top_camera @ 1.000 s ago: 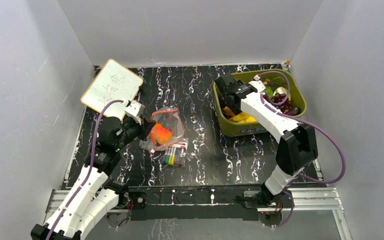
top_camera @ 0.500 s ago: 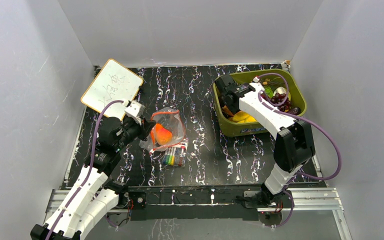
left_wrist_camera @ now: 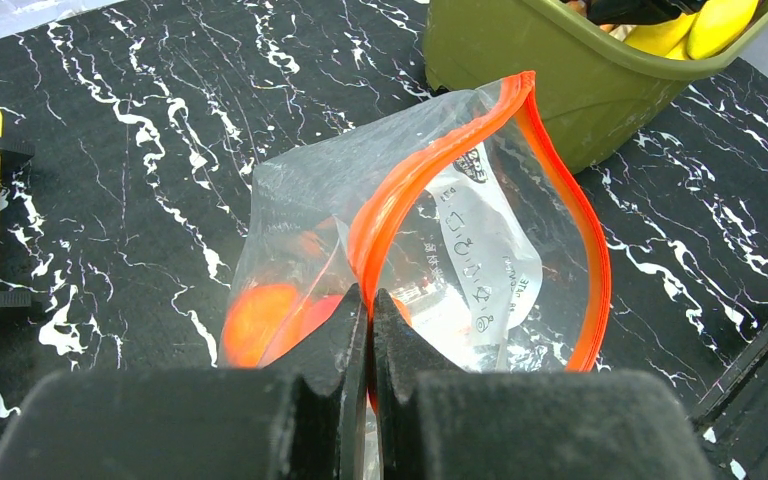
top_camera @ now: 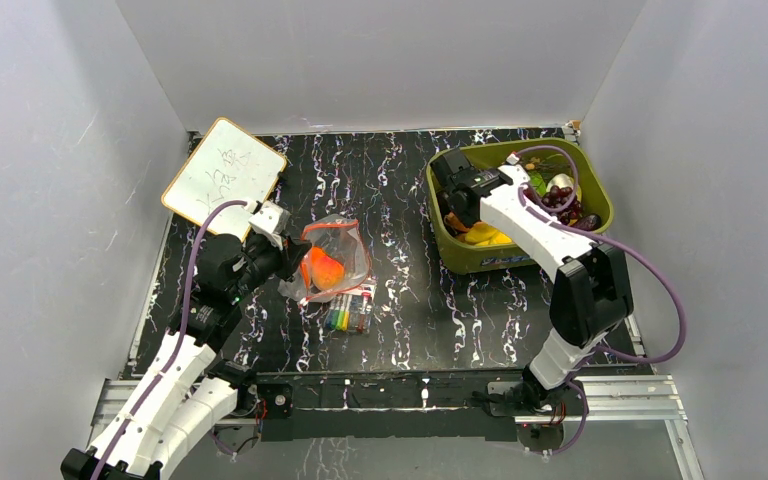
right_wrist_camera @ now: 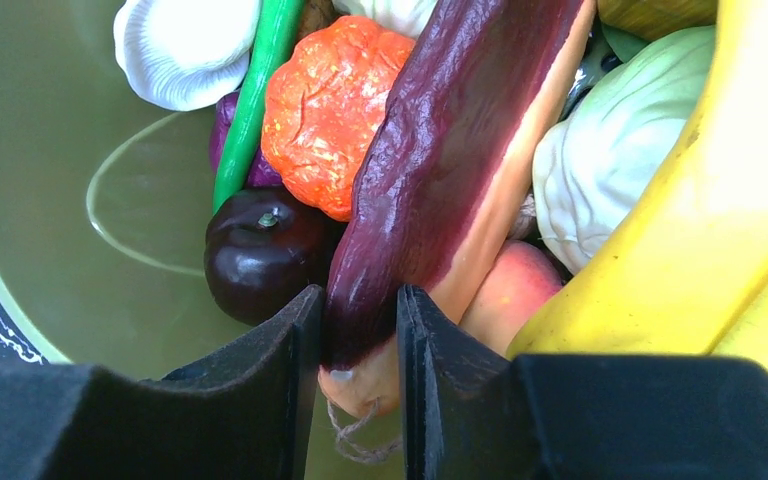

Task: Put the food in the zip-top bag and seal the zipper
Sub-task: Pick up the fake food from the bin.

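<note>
The clear zip-top bag (top_camera: 338, 250) lies left of centre on the table with orange food (top_camera: 322, 268) inside. My left gripper (left_wrist_camera: 370, 300) is shut on the red-orange zipper (left_wrist_camera: 400, 190) and holds the mouth of the bag (left_wrist_camera: 480, 230) open. My right gripper (right_wrist_camera: 358, 320) is down in the olive bin (right_wrist_camera: 70, 180). Its jaws press on both sides of a long dark purple food piece (right_wrist_camera: 440, 160) with a tan end. Beside it lie a dark plum (right_wrist_camera: 260, 250), a bumpy orange fruit (right_wrist_camera: 325, 100) and a yellow banana (right_wrist_camera: 700, 220).
The olive bin (top_camera: 520, 258) stands at the back right, full of toy food. A whiteboard (top_camera: 223, 175) lies at the back left. A pack of coloured markers (top_camera: 350, 310) lies just in front of the bag. Grey walls close in three sides.
The right gripper's jaws have closed in on the purple food piece inside the bin. The left arm and the bag have stayed still.
</note>
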Available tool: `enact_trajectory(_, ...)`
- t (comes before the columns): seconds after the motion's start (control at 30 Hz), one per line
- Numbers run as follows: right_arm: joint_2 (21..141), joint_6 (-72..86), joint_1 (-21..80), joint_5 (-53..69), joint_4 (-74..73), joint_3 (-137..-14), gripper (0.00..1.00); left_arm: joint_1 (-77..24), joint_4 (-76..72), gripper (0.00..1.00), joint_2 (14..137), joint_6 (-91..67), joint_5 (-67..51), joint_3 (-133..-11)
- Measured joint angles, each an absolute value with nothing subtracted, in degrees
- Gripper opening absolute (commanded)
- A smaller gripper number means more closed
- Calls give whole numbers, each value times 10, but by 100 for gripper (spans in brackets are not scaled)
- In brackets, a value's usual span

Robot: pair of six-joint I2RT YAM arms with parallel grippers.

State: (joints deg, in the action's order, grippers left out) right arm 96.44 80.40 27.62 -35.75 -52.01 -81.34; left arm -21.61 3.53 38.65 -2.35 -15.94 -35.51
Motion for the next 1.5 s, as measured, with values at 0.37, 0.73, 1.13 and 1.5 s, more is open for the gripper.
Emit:
enact_trajectory(0.37, 886, 738, 276, -366, -464, -762, 7, -216, 35, 0, 387, -23, -159, -355)
enact_trajectory(0.73, 787, 617, 273, -369, -371, -692, 6, -216, 35, 0, 387, -23, -159, -355)
enact_trajectory(1.13, 675, 467, 273, -302, -272, -649, 0, -216, 35, 0, 400, -27, -159, -355)
enact_trajectory(1.5, 593, 338, 273, -235, -275, -630, 0, -216, 23, 0, 405, -44, -159, -355)
